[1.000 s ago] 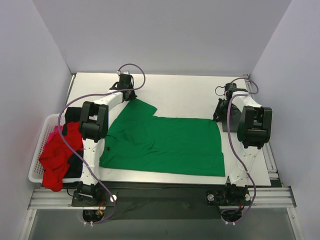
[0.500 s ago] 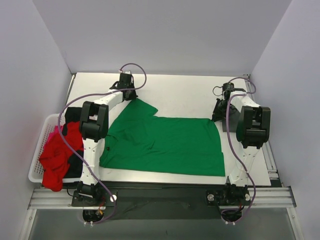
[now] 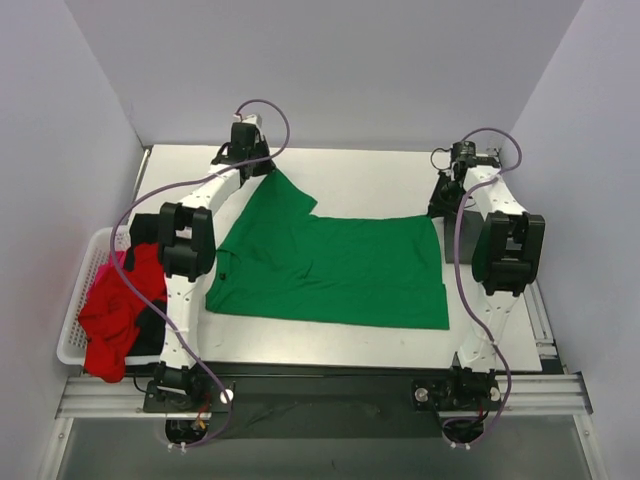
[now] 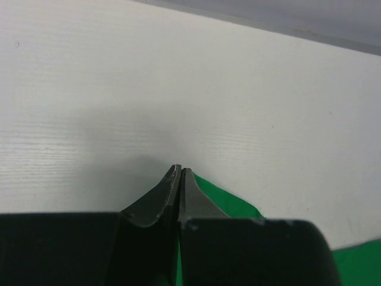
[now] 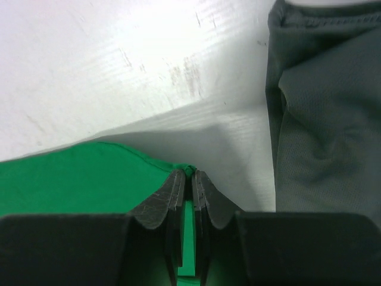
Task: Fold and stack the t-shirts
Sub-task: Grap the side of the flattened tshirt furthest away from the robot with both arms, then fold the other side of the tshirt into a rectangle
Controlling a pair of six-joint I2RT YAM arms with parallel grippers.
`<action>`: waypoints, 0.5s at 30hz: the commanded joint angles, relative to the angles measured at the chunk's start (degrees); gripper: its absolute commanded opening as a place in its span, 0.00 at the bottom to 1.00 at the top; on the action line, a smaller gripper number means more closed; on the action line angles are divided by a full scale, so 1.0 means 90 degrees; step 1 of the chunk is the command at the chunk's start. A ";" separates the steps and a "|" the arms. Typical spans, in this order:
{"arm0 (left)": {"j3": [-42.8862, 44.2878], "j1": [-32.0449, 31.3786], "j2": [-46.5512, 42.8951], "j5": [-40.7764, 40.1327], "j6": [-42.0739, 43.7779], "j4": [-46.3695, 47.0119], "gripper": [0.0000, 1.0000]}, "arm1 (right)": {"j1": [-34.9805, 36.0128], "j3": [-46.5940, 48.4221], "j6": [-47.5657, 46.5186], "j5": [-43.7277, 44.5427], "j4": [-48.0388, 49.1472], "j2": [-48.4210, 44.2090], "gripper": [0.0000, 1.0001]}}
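Observation:
The bright green t-shirt (image 3: pixel 330 270) lies spread on the white table (image 3: pixel 370 180). My left gripper (image 3: pixel 267 172) is shut on its far left corner, and the green cloth (image 4: pixel 233 201) shows beside the closed fingertips (image 4: pixel 180 170) in the left wrist view. At the far right corner my right gripper (image 3: pixel 439 208) is shut on the hem, with green cloth (image 5: pixel 77 179) pinched between its pads (image 5: pixel 191 173). A folded dark grey t-shirt (image 5: pixel 324 119) lies just right of that corner (image 3: pixel 458 240). The red t-shirt (image 3: pixel 112 315) and a black one (image 3: pixel 150 228) sit in the basket.
The white lattice basket (image 3: pixel 72 335) stands at the table's left edge, with the red cloth hanging over its front. Grey walls enclose the table on the left, back and right. The arms' bases (image 3: pixel 185 385) sit on the rail at the near edge.
Both grippers closed on the green shirt's far corners and moved toward the back wall. The shirt's far edge and body have slid away from the near edge.

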 commanded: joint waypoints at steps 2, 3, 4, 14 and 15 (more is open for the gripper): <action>0.0377 0.0145 0.0008 0.0666 0.0036 0.0429 0.00 | 0.0029 0.0682 0.0071 0.0144 -0.0452 0.0278 0.00; 0.0309 0.0174 -0.0050 0.0764 0.0045 0.0584 0.00 | 0.0019 0.0741 0.0071 0.0134 -0.0472 0.0279 0.00; 0.0067 0.0203 -0.0225 0.0871 0.0036 0.0712 0.00 | 0.0029 0.0780 0.0081 0.0125 -0.0482 0.0260 0.00; -0.2959 0.0379 -0.2071 0.1868 -0.0248 0.2606 0.00 | 0.0039 0.0156 -0.0143 0.0027 -0.0472 -0.0306 0.00; -0.3127 0.0379 -0.2304 0.1898 -0.0238 0.2646 0.00 | 0.0048 0.0097 -0.0163 0.0017 -0.0472 -0.0346 0.00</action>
